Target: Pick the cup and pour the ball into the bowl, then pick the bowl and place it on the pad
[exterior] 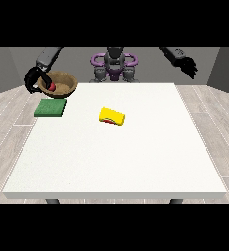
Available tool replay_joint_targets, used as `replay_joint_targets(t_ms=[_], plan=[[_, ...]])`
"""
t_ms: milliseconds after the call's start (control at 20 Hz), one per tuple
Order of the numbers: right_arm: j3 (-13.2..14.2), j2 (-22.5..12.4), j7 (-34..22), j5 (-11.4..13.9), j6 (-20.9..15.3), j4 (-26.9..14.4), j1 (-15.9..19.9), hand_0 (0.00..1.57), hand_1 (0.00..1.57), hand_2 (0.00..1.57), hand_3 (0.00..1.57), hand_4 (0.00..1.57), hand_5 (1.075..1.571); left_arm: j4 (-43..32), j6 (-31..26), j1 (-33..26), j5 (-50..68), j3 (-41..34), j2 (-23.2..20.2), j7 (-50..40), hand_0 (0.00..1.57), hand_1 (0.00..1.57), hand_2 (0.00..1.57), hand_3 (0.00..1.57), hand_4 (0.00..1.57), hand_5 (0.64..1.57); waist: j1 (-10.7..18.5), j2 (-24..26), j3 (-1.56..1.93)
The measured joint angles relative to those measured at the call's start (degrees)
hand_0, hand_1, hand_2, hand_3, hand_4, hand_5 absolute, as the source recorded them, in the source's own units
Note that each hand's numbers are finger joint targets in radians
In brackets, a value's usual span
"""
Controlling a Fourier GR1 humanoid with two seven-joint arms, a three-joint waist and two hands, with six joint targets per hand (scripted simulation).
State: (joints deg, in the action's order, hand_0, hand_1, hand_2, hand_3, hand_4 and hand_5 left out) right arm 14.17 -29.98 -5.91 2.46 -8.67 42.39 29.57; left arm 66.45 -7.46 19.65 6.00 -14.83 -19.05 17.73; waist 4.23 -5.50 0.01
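A brown bowl hangs in the air past the table's far left corner, tilted toward the camera, with a red ball inside it. The hand at the view's left has its fingers curled round the bowl's left rim. Below and in front of the bowl lies a green pad on the table's left side. A yellow cup lies on its side near the table's middle. The hand at the view's right is raised beyond the far right corner, its fingers hanging relaxed and holding nothing.
The white table stretches toward the camera in front of the pad and cup. The robot's torso stands behind the far edge.
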Motion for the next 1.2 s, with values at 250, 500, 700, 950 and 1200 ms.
replay_joint_targets(t_ms=[250, 500, 700, 950, 1200], plan=[[2.96, -2.59, 4.26, -1.55, 0.71, -0.56, -0.85, 1.57, 1.57, 1.57, 0.0, 0.8, 1.566, -3.45, -7.63, 0.89, 6.3, -8.22, -9.7, 1.91, 0.0, 0.0, 0.0, 0.0, 1.27, 1.571, 1.25, -3.39, 0.01], [4.1, -1.69, 6.82, -2.2, -0.39, -1.06, -0.52, 1.57, 1.57, 1.57, 0.0, 0.75, 1.566, -8.64, -12.91, 1.34, 9.72, -12.97, -15.87, 3.52, 0.0, 0.0, 0.0, 0.0, 1.19, 1.557, 0.96, -5.25, -0.01], [6.43, -3.25, 7.48, -3.24, -1.31, -2.96, 0.5, 1.55, 1.55, 1.57, 1.04, 0.0, 1.56, -10.98, -15.23, 1.76, 10.97, -14.86, -18.69, 4.97, 0.0, 0.0, 0.0, 0.0, 1.19, 1.557, 0.92, -7.5, 0.0], [8.21, -5.83, 8.03, -3.4, -1.81, -7.0, 2.06, 0.42, 0.42, 0.56, 0.92, 0.0, 1.518, -10.35, -15.65, 2.51, 11.76, -15.39, -19.64, 5.51, 0.0, 0.0, 0.0, 0.0, 1.17, 1.549, 1.66, -9.82, 0.03], [8.59, -7.1, 7.55, -4.14, 0.94, -9.77, 4.24, 0.0, 0.0, 0.14, 0.09, 0.0, 1.37, -9.65, -15.48, 2.67, 12.18, -15.08, -19.66, 4.75, 0.0, 0.0, 0.0, 0.0, 1.16, 1.547, 2.14, -9.5, 0.03]])
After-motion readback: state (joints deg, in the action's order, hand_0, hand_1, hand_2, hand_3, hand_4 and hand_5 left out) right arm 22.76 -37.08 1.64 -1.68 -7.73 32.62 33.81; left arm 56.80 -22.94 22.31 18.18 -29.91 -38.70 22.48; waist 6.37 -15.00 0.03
